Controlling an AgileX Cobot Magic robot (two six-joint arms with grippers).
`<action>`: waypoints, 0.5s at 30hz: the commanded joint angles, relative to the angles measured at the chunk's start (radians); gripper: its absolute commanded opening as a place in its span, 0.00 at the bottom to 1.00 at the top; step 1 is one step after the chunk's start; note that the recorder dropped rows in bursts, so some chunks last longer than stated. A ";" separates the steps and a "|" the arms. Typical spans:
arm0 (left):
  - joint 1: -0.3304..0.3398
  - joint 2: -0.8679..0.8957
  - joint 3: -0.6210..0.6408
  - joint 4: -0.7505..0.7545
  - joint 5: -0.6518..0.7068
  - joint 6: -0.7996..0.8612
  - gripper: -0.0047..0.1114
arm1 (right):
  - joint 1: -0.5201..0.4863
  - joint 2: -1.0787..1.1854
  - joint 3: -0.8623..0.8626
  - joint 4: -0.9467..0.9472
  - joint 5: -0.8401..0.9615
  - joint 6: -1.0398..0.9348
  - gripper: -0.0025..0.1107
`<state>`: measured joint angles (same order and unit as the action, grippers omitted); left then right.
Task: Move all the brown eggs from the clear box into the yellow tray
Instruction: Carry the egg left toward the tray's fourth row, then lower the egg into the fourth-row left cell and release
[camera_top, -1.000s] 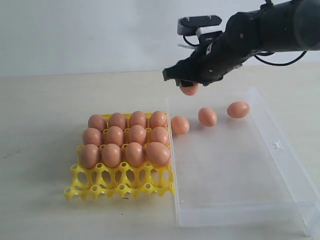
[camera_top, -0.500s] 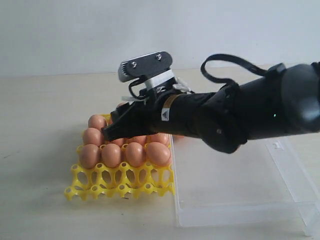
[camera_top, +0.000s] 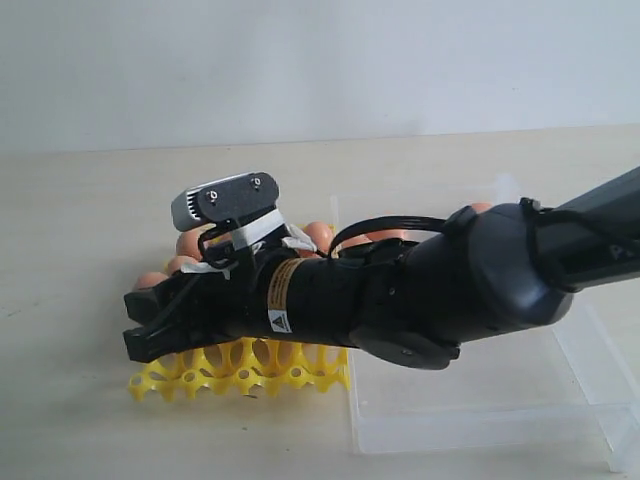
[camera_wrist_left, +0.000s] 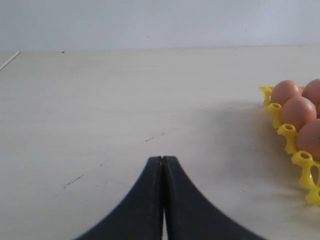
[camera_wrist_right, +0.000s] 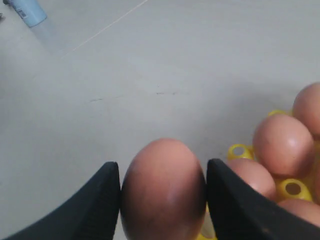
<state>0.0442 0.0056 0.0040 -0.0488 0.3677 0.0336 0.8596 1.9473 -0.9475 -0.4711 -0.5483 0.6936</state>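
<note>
Exterior view — yellow tray (camera_top: 240, 370) mostly behind right arm (camera_top: 450, 290); right pincer (camera_wrist_right: 163, 170) clamped on brown egg (camera_wrist_right: 162, 200) — left pincer (camera_wrist_left: 163, 160) together

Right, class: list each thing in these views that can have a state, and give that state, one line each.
right gripper: shut on a brown egg, held over the tray's edge
left gripper: shut, empty
yellow tray: partly filled; visible front cups empty
tray eggs: seated in cups
clear box: open-topped; near end bare, eggs at far end partly hidden by the arm
</note>
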 joint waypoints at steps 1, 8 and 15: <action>-0.005 -0.006 -0.004 -0.006 -0.014 -0.005 0.04 | 0.002 0.039 0.005 -0.048 -0.066 0.074 0.02; -0.005 -0.006 -0.004 -0.006 -0.014 -0.005 0.04 | 0.002 0.087 0.003 -0.082 -0.113 0.118 0.02; -0.005 -0.006 -0.004 -0.006 -0.014 -0.005 0.04 | 0.002 0.117 0.001 -0.077 -0.141 0.002 0.15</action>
<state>0.0442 0.0056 0.0040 -0.0488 0.3677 0.0336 0.8596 2.0565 -0.9475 -0.5478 -0.6628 0.7314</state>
